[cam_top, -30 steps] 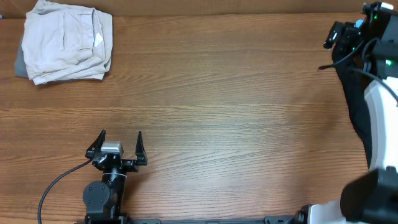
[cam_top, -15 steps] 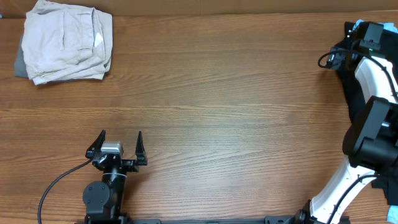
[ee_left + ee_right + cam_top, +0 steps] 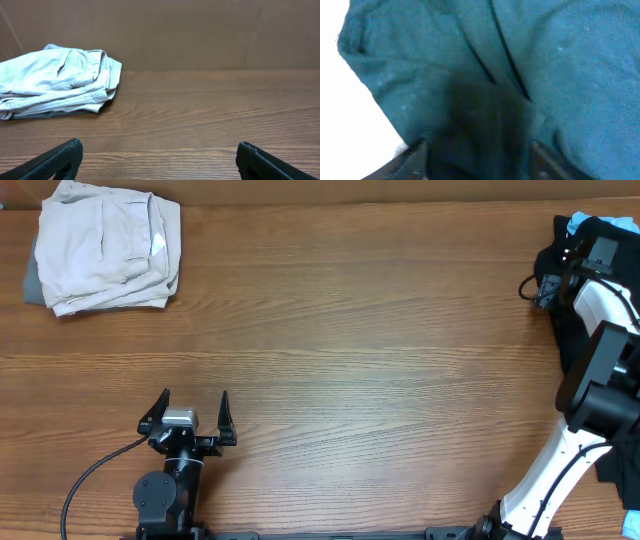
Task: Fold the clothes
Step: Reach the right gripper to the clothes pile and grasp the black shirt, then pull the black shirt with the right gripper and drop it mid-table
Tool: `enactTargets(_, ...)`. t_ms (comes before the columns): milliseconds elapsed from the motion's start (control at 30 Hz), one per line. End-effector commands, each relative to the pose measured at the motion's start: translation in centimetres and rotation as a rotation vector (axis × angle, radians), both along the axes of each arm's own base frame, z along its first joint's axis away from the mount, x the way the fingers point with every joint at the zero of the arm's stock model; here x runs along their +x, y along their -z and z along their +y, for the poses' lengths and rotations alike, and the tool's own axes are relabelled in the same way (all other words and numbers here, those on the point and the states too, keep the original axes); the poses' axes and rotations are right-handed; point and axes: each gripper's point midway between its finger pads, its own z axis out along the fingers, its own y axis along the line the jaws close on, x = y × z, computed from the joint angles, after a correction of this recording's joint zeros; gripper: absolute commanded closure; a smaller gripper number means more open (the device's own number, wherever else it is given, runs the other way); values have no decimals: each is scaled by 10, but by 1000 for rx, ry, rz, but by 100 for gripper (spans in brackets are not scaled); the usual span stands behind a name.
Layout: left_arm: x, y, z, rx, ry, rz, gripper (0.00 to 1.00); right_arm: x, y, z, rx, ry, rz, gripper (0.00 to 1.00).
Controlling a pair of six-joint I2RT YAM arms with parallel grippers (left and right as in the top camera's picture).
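counts: two claws, one black t-shirt, one beige folded garment, one light-blue cloth, one grey piece, one table.

left claw (image 3: 194, 398) is sitting spread wide and holding nothing, with both fingers (image 3: 55, 161) showing at the bottom corners of the left wrist view. bare table (image 3: 350, 360) is lying straight ahead of it. the beige folded garment (image 3: 105, 245) is resting well ahead of this claw and off to its left, near the far table edge. the grey piece (image 3: 32, 286) is peeking out from under that garment on its left side. a brown board (image 3: 200, 35) is standing behind the table, past the garment. a black cable (image 3: 90, 480) is looping back from the left arm, behind the claw.

right claw (image 3: 477, 152) is pointing into cloth at the far right corner. its fingers (image 3: 412, 157) are showing apart and blurred at the bottom of the right wrist view. blue-green cloth is filling that frame, with a dark patch between the fingers. i cannot tell whether the claw is pinching anything, or whether the dark patch is cloth or shadow.

the black t-shirt (image 3: 566, 345) is lying along the right table edge, under the right arm (image 3: 598, 300) and back from the right claw toward the arm's base. the arm is covering much of it. the light-blue cloth (image 3: 580, 222) is lying right at the right claw, at the far corner.
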Motion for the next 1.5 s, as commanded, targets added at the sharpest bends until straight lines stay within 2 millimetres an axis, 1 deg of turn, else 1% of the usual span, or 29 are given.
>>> enactTargets(0, 0, 0, 2, -6, -9, -4, 0, 3, 6, -1, -7, -12, 7, 51)
enactTargets(33, 0, 0, 2, -6, -10, -4, 0, 3, 6, -1, -6, -11, 7, 54)
enactTargets(100, 0, 0, 2, -6, -9, -4, 0, 3, 6, -1, -5, -11, 10, 68)
enactTargets(200, 0, 0, 2, -6, -9, -4, 0, 2, 6, -1, -3, -8, 11, 84)
enactTargets(333, 0, 0, 2, -6, -9, -4, 0, 3, 2, -2, 4, 20, -1, 94)
enactTargets(367, 0, 0, 2, -6, -10, -4, 0, 4, -2, -2, 8, 36, -12, 96)
enactTargets(400, 0, 0, 2, -6, -9, -4, 0, 5, -6, -3, 14, 51, -22, 96)
enactTargets(467, 0, 0, 2, -6, -10, -4, 0, 9, -21, -2, 32, 83, -60, 96)
enactTargets(533, 0, 0, 2, -6, -9, -4, 0, 16, -41, 4, 47, 71, -93, 96)
enactTargets(600, 0, 0, 2, -6, -9, -4, 0, 24, -68, 15, 62, 38, -139, 96)
enactTargets(667, 0, 0, 2, -6, -10, -4, 0, 33, -93, 33, 83, -8, -186, 96)
enactTargets(700, 0, 0, 2, -6, -9, -4, 0, 40, -110, 49, 106, -49, -221, 96)
enactTargets(733, 0, 0, 2, -6, -9, -4, 0, 47, -127, 71, 141, -106, -261, 96)
enactTargets(767, 0, 0, 2, -6, -10, -4, 0, 52, -139, 91, 173, -157, -290, 96)
enactTargets(800, 0, 0, 2, -6, -9, -4, 0, 57, -150, 113, 209, -209, -316, 96)
enactTargets(833, 0, 0, 2, -6, -10, -4, 0, 60, -157, 130, 235, -246, -332, 96)
enactTargets(867, 0, 0, 2, -6, -10, -4, 0, 64, -165, 155, 272, -288, -353, 96)
enactTargets(933, 0, 0, 2, -6, -9, -4, 0, 70, -175, 206, 333, -379, -376, 96)
enactTargets(1000, 0, 0, 2, -6, -10, -4, 0, 72, -179, 257, 381, -469, -381, 96)
enactTargets(1067, 0, 0, 2, -6, -10, -4, 0, 69, -181, 308, 417, -563, -375, 96)
enactTargets(1100, 0, 0, 2, -6, -9, -4, 0, 66, -182, 340, 435, -607, -370, 96)
enactTargets(1133, 0, 0, 2, -6, -9, -4, 0, 62, -183, 365, 446, -649, -368, 96)
enactTargets(1167, 0, 0, 2, -6, -10, -4, 0, 51, -187, 419, 467, -750, -371, 96)
enactTargets(1200, 0, 0, 2, -6, -9, -4, 0, 42, -190, 449, 480, -803, -374, 96)
enactTargets(1233, 0, 0, 2, -6, -9, -4, 0, 34, -192, 475, 490, -850, -375, 96)
enactTargets(1267, 0, 0, 2, -6, -9, -4, 0, 22, -194, 504, 501, -905, -377, 96)
enactTargets(1367, 0, 0, 2, -6, -10, -4, 0, -11, -198, 572, 526, -981, -381, 96)
enactTargets(1400, 0, 0, 2, -6, -9, -4, 0, -17, -199, 582, 514, -985, -384, 94)
enactTargets(1467, 0, 0, 2, -6, -10, -4, 0, -28, -198, 600, 479, -985, -391, 83)
